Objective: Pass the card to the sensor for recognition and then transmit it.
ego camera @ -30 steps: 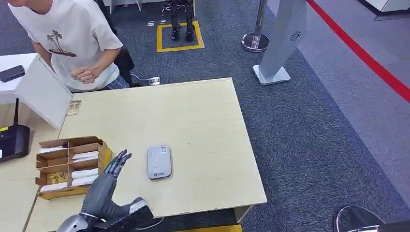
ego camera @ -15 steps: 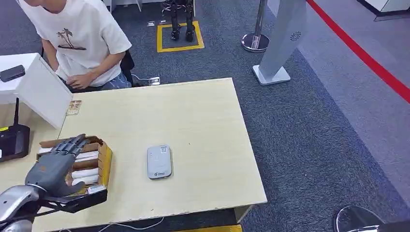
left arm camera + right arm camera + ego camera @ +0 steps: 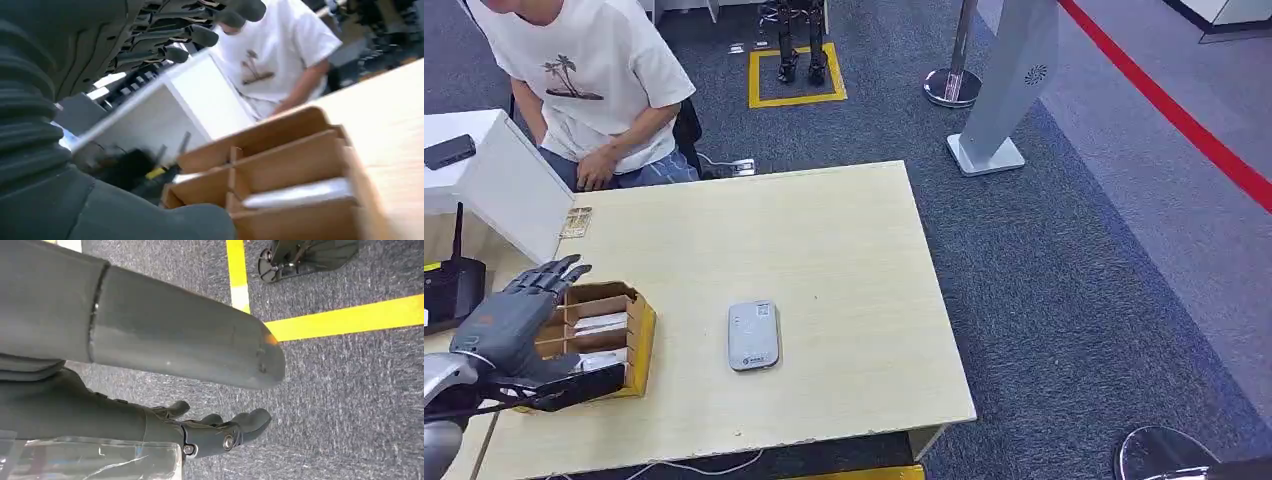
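An open cardboard box [image 3: 640,338] with compartments stands at the table's near left. White cards [image 3: 602,322] lie in its slots, and one card [image 3: 300,192] shows in the left wrist view inside the box [image 3: 280,165]. My left hand [image 3: 509,322] hovers over the box's left side with fingers spread and nothing in it; its fingers [image 3: 190,36] reach above the compartments. The grey-white sensor [image 3: 754,334] lies flat on the table to the right of the box. My right hand [image 3: 150,365] hangs over carpet, holding nothing, fingers apart.
A person in a white shirt [image 3: 594,70] sits at the table's [image 3: 814,240] far left corner. A white panel [image 3: 509,190] and a black router [image 3: 449,290] stand left of the box. A small printed piece [image 3: 576,222] lies near the panel. A grey stand [image 3: 1009,90] is on the floor beyond.
My left hand swung left from beside the sensor to over the box, then a little farther left and away. The person leaned and lowered a hand.
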You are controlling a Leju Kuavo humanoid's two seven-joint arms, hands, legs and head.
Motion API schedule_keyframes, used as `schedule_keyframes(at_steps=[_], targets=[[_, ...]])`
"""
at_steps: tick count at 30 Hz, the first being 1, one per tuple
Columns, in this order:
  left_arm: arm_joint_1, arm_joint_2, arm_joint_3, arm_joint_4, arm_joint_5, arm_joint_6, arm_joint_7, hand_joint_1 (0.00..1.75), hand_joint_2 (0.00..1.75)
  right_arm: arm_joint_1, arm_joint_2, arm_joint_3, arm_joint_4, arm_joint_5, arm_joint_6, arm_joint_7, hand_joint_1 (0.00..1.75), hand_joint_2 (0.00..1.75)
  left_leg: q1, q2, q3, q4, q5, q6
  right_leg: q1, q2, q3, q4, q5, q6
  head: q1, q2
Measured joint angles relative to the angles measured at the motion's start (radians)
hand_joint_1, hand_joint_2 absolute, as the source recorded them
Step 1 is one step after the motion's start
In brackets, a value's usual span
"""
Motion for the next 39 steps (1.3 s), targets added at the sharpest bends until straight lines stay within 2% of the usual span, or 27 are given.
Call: schedule_keyframes(at_steps=[2, 4, 10, 12, 14, 17, 19, 22, 24, 26, 28, 31, 33, 36, 38, 39], targets=[[0.009, 0.020, 0.000, 0.000, 0.093, -0.006, 0.003, 0.00, 1.75, 0.000, 0.000, 0.000, 0.000, 0.007, 0.006, -0.002, 0.00, 1.75, 0.000, 0.001, 0.000, 0.000, 0.000, 0.000, 0.000, 0.001, 0.000, 0.000, 0.000, 0.000, 0.000, 0.000], [0.026, 0.066, 0.000, -0.006, 0.202, -0.014, 0.014, 0.00, 1.75, 0.001, 0.000, 0.001, 0.000, 0.011, 0.007, -0.002, 0.00, 1.75, 0.001, 0.001, 0.000, 0.000, 0.000, 0.000, 0.000, 0.002, -0.001, 0.000, 0.000, 0.000, 0.000, 0.000], [0.064, 0.149, 0.010, -0.024, 0.290, -0.023, 0.042, 0.00, 1.75, 0.000, 0.000, 0.003, 0.000, 0.014, 0.007, -0.007, 0.00, 1.75, 0.001, 0.001, 0.000, 0.000, 0.000, 0.000, 0.000, 0.001, 0.000, 0.000, 0.000, 0.000, 0.000, 0.000], [0.117, 0.214, 0.034, -0.055, 0.421, -0.031, 0.069, 0.00, 1.75, 0.002, -0.002, 0.005, 0.000, 0.019, 0.008, -0.013, 0.00, 1.75, 0.001, 0.004, 0.000, 0.000, 0.000, -0.001, 0.001, 0.004, -0.001, 0.001, 0.000, 0.000, 0.000, 0.000], [0.204, 0.304, 0.096, -0.108, 0.573, -0.031, 0.094, 0.00, 1.75, 0.003, -0.004, 0.007, 0.001, 0.024, 0.009, -0.015, 0.00, 1.75, 0.002, 0.005, 0.000, 0.000, -0.001, -0.001, 0.001, 0.005, -0.001, 0.000, 0.000, 0.000, 0.000, 0.000], [0.346, 0.430, 0.238, -0.183, 0.719, -0.051, 0.133, 0.00, 1.75, 0.004, -0.008, 0.008, 0.000, 0.026, 0.008, -0.016, 0.00, 1.75, 0.002, 0.004, -0.001, 0.000, -0.001, -0.001, 0.001, 0.004, -0.001, 0.000, -0.001, -0.001, 0.000, 0.000], [0.436, 0.484, 0.354, -0.232, 0.766, -0.076, 0.153, 0.00, 1.75, 0.004, -0.009, 0.008, 0.001, 0.027, 0.008, -0.013, 0.00, 1.75, 0.002, 0.001, -0.001, 0.000, -0.001, -0.001, 0.001, 0.001, -0.001, 0.000, -0.001, -0.001, 0.000, 0.000], [0.531, 0.529, 0.473, -0.283, 0.773, -0.087, 0.174, 0.00, 1.75, 0.003, -0.009, 0.008, 0.001, 0.028, 0.008, -0.013, 0.00, 1.75, 0.001, 0.000, -0.001, 0.000, -0.001, -0.001, 0.001, -0.001, 0.000, 0.000, -0.001, -0.001, 0.000, 0.000], [0.559, 0.534, 0.501, -0.296, 0.759, -0.080, 0.175, 0.00, 1.75, 0.003, -0.009, 0.008, 0.001, 0.028, 0.008, -0.013, 0.00, 1.75, 0.001, 0.000, -0.001, 0.000, -0.001, -0.001, 0.001, -0.001, 0.000, 0.000, -0.001, -0.001, 0.000, 0.000], [0.587, 0.534, 0.524, -0.311, 0.691, -0.048, 0.165, 0.00, 1.75, 0.003, -0.009, 0.008, 0.001, 0.026, 0.008, -0.014, 0.00, 1.75, 0.001, -0.001, -0.001, 0.000, -0.001, -0.001, 0.001, -0.001, 0.000, 0.000, -0.001, -0.001, 0.000, 0.000], [0.587, 0.516, 0.507, -0.313, 0.575, -0.005, 0.145, 0.00, 1.75, 0.003, -0.009, 0.008, 0.001, 0.026, 0.008, -0.015, 0.00, 1.75, 0.001, -0.001, -0.001, -0.001, -0.001, -0.001, 0.001, -0.001, 0.001, 0.000, -0.001, -0.001, 0.000, 0.000], [0.578, 0.458, 0.437, -0.312, 0.422, 0.051, 0.121, 0.00, 1.75, 0.003, -0.009, 0.008, 0.004, 0.026, 0.007, -0.014, 0.00, 1.75, 0.001, -0.001, 0.000, 0.000, -0.001, -0.001, 0.001, -0.001, 0.001, 0.000, -0.001, -0.001, 0.000, 0.000], [0.562, 0.410, 0.388, -0.310, 0.340, 0.080, 0.116, 0.00, 1.75, 0.002, -0.009, 0.008, 0.006, 0.027, 0.007, -0.014, 0.00, 1.75, 0.001, -0.001, -0.001, 0.000, -0.001, -0.001, 0.000, -0.002, 0.001, 0.000, -0.001, -0.001, 0.000, 0.000], [0.537, 0.302, 0.311, -0.295, 0.184, 0.143, 0.107, 0.00, 1.75, 0.002, -0.007, 0.010, 0.008, 0.036, 0.007, -0.014, 0.00, 1.75, 0.000, -0.001, 0.000, 0.000, -0.001, -0.001, 0.000, -0.002, 0.001, 0.000, -0.001, -0.001, 0.000, 0.000], [0.529, 0.226, 0.261, -0.280, 0.109, 0.176, 0.104, 0.00, 1.75, 0.002, -0.007, 0.014, 0.008, 0.042, 0.007, -0.015, 0.00, 1.75, 0.000, -0.001, 0.000, 0.000, -0.001, 0.000, 0.000, -0.002, 0.001, -0.001, -0.001, -0.001, 0.001, 0.000], [0.521, 0.167, 0.225, -0.268, 0.061, 0.203, 0.103, 0.00, 1.75, 0.002, -0.007, 0.019, 0.008, 0.048, 0.007, -0.018, 0.00, 1.75, 0.000, -0.001, -0.001, 0.000, -0.001, 0.000, 0.000, -0.002, 0.001, -0.001, -0.001, -0.001, 0.000, 0.000]])
